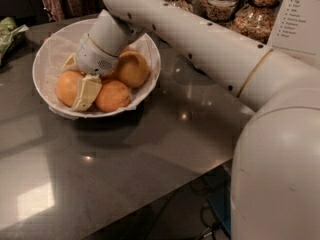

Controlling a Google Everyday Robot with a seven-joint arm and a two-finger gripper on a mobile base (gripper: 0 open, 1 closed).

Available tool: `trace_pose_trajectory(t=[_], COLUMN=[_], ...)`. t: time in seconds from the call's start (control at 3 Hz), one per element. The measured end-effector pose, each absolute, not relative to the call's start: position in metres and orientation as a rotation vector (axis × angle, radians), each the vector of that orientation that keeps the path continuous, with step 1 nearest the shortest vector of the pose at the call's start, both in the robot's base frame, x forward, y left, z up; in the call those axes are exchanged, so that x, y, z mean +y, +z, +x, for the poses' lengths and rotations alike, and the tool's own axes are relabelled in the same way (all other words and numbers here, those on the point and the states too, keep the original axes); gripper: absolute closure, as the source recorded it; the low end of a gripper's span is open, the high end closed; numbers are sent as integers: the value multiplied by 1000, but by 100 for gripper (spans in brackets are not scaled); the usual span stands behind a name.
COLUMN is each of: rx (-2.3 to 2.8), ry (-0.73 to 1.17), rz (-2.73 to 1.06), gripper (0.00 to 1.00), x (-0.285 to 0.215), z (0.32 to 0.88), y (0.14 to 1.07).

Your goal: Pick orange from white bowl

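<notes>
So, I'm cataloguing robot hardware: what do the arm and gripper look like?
The arm is a smooth, off-white tube dotted with small dark holes, with a thin tan ring at one joint and a bulky rounded segment beyond. Its wrist is a pale grey cylinder with a small perforated patch. The gripper, down in the white bowl among the oranges, is cream-coloured.
</notes>
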State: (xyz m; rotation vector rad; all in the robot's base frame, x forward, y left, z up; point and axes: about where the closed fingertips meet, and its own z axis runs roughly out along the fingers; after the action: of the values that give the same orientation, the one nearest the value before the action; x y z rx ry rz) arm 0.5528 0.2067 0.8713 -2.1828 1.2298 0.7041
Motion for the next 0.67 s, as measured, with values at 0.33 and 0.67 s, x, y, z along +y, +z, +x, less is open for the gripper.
trace_pose_trajectory(t=[0.33, 0.67], rx=[1230, 1230], ry=[704, 704], rz=[-2183, -2183], gripper=[60, 85], x=[207, 207], z=[553, 553], y=[871, 871])
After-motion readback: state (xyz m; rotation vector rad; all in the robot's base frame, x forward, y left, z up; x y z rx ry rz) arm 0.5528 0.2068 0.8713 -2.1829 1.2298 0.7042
